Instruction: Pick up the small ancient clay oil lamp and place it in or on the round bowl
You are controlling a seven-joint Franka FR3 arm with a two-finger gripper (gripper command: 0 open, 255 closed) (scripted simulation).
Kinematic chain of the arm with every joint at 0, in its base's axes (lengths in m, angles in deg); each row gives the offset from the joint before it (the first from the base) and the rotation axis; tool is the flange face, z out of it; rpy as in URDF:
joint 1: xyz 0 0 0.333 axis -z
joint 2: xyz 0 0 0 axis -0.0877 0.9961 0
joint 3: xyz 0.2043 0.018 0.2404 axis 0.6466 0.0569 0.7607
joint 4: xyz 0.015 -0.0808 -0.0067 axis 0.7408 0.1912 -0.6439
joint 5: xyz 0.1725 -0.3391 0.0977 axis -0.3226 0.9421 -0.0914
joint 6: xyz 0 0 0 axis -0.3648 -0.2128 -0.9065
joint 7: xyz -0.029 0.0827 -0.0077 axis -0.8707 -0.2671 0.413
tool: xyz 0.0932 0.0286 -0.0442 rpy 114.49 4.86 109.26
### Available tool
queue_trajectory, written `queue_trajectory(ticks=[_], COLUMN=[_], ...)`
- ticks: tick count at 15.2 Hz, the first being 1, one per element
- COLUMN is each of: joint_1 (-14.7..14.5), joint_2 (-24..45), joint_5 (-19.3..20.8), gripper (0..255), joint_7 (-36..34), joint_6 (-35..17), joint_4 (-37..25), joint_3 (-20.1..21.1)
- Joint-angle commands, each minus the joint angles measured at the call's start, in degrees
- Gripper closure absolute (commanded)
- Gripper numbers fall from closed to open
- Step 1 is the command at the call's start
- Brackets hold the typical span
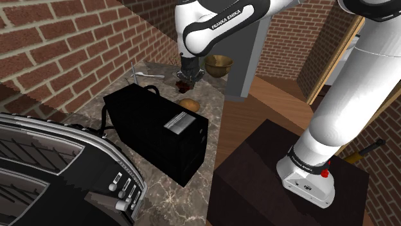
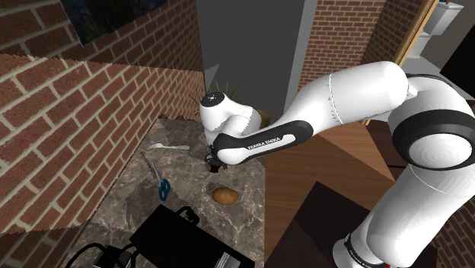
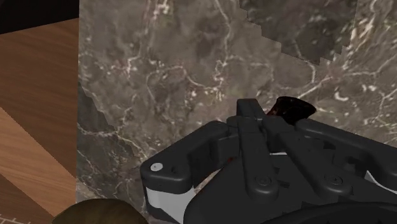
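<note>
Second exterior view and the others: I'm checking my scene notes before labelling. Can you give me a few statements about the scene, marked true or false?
1. The scissors have red handles. False: the handles are blue.
2. A white spoon lies on the marble counter. True.
3. The oil lamp sits inside the bowl. False: it is outside the bowl, by the claw.
4. A brown, rounded lump lies on the counter. True.

A home kitchen: red brick walls (image 1: pixel 58 45) enclose a dark veined marble surface (image 2: pixel 125 202) carrying a black slotted toaster (image 1: pixel 64 173) and a white spoon (image 2: pixel 164 145), beside wooden flooring (image 2: pixel 304 171).
</note>
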State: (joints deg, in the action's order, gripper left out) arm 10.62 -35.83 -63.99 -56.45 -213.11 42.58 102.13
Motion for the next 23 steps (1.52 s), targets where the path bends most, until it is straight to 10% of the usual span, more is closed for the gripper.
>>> queue_trajectory(ticks=[1, 2, 6, 22, 23], joint_1=[0.0, 0.0, 1.46, 1.42, 1.42], joint_2=[0.0, 0.0, 15.89, 16.68, 16.68], joint_5=[0.0, 0.0, -9.86, -9.58, -9.58], gripper=[255, 0, 0, 0, 255], joint_7=[0.0, 0.0, -0.76, -0.94, -0.94], joint_6=[0.0, 0.0, 18.42, 12.84, 12.84], joint_4=[0.0, 0.0, -24.53, -19.69, -19.69], joint_3=[0.0, 0.0, -1.07, -1.0, -1.0])
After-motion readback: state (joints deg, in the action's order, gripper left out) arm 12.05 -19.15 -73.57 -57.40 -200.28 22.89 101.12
